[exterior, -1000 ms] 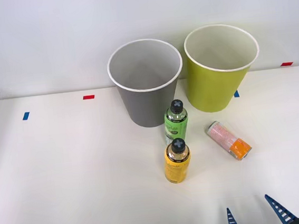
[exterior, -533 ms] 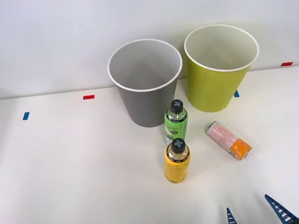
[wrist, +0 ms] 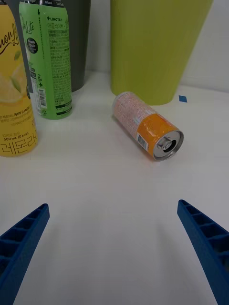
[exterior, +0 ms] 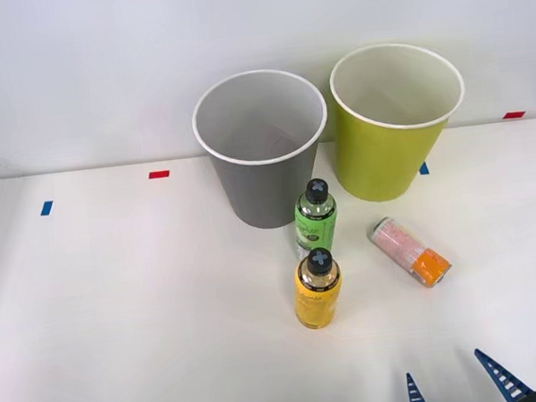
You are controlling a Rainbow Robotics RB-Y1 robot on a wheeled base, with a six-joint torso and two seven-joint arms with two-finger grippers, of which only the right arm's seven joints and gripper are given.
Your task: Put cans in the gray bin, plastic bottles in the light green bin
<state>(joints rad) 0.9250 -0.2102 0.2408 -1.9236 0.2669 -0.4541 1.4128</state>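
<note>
A pink can (exterior: 410, 251) (wrist: 146, 125) with an orange band lies on its side on the white table, right of the bottles. The green-label bottle (exterior: 315, 218) (wrist: 48, 59) stands upright just before the gray bin (exterior: 262, 148) (wrist: 81, 43). The squatter yellow bottle (exterior: 318, 288) (wrist: 15, 81) stands upright nearer to me. The light green bin (exterior: 395, 120) (wrist: 155, 47) stands at the back right. My right gripper (exterior: 457, 387) (wrist: 114, 252) is open at the table's near edge, well short of the can, with nothing between its blue fingers.
Small red tape marks (exterior: 159, 174) and blue tape marks (exterior: 46, 208) dot the white table (exterior: 117, 310). A white wall rises close behind both bins. Open table surface lies to the left and between my gripper and the can.
</note>
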